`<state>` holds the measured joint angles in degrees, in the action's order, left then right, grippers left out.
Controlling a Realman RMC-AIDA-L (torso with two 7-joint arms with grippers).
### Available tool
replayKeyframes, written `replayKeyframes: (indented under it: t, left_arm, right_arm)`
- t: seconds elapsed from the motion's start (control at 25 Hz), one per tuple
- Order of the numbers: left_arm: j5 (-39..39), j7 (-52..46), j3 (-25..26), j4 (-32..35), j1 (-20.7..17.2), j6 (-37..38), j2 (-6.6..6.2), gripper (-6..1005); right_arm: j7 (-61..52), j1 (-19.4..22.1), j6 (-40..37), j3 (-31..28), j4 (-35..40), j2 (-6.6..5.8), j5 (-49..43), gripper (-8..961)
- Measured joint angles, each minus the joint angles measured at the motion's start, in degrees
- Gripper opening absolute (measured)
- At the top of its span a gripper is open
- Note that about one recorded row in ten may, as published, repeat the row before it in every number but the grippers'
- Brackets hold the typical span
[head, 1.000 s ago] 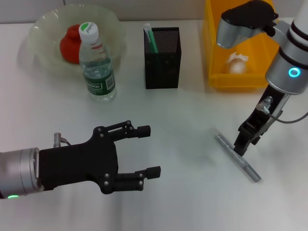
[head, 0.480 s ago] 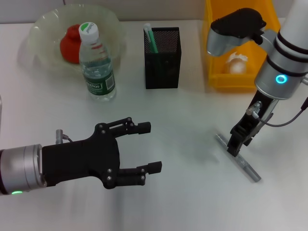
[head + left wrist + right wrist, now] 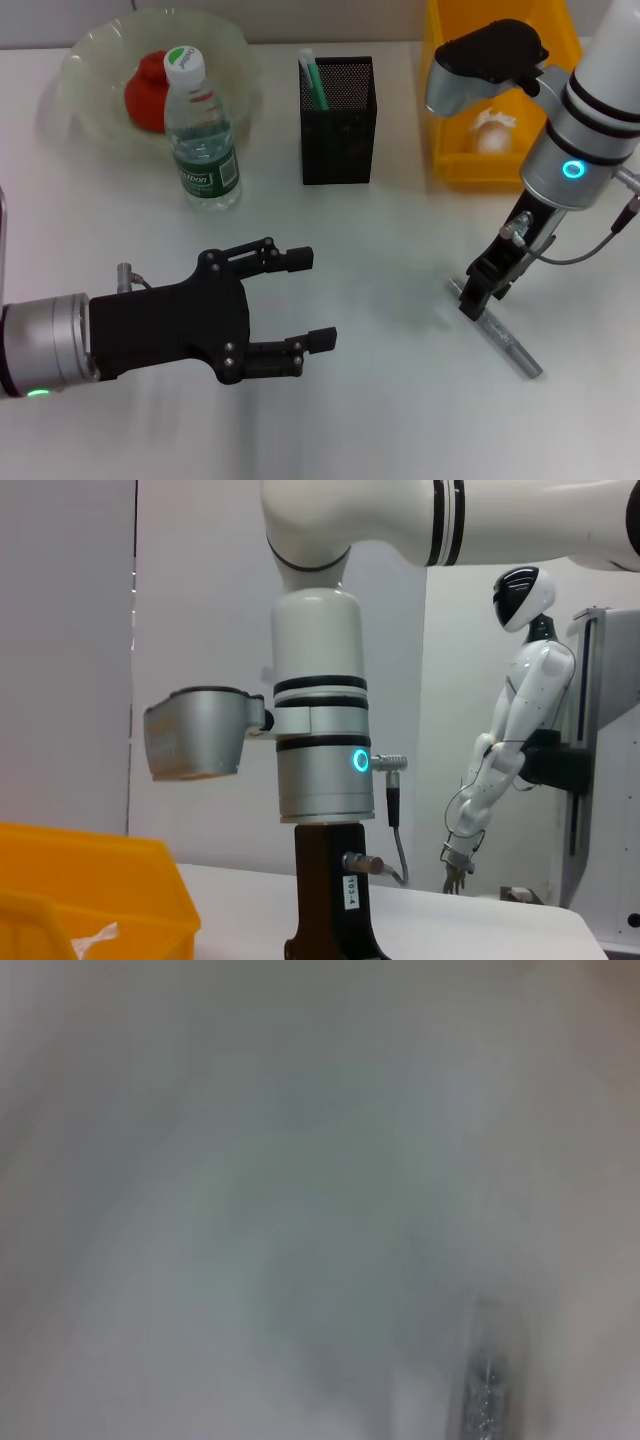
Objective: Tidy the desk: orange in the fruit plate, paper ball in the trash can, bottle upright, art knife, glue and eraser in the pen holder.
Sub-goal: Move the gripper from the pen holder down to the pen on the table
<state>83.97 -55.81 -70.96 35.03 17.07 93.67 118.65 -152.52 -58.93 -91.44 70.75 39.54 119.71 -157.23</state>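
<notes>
The right pincer (image 3: 478, 300) has been shifted toward the glue's (image 3: 497, 332) pen-holder-side end; its grip cannot be told. The left pincer (image 3: 305, 300) is held spread over the bench. Glue pickup is judged underway.

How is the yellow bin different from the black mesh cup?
The bright yellow rectangular plastic bin is wide with solid walls; the black square metal mesh cup is narrow and see-through. The bin holds a crumpled white paper wad; the cup holds a mint-green knife. Both stand upright, open-topped.
</notes>
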Motion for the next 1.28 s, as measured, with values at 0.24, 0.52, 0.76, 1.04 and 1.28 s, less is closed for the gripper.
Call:
replayKeyframes:
  t: [0.24, 0.52, 0.76, 1.04, 1.28]
  left_arm:
    - [-0.1, 0.0, -0.1, 0.0, 0.4, -0.6, 0.00, 813]
    - [0.0, 0.0, -0.1, -0.1, 0.5, -1.3, 0.00, 813]
    - [0.1, 0.1, -0.1, -0.1, 0.5, -1.4, 0.00, 813]
    - [0.1, 0.1, -0.2, -0.1, 0.5, -1.5, 0.01, 813]
    - [0.1, 0.1, -0.2, -0.1, 0.5, -1.5, 0.01, 813]
  right_arm:
    - [0.2, 0.0, 1.1, 0.1, -0.9, 0.00, 0.0, 433]
    - [0.4, 0.1, 2.0, 0.5, -1.6, 0.00, 0.0, 427]
    - [0.4, 0.1, 2.7, 1.8, -2.2, 0.05, 0.3, 400]
    - [0.4, 0.0, 3.0, 3.0, -2.4, 0.12, 1.5, 303]
    - [0.4, 0.0, 3.6, 3.0, -2.5, 0.16, 1.6, 281]
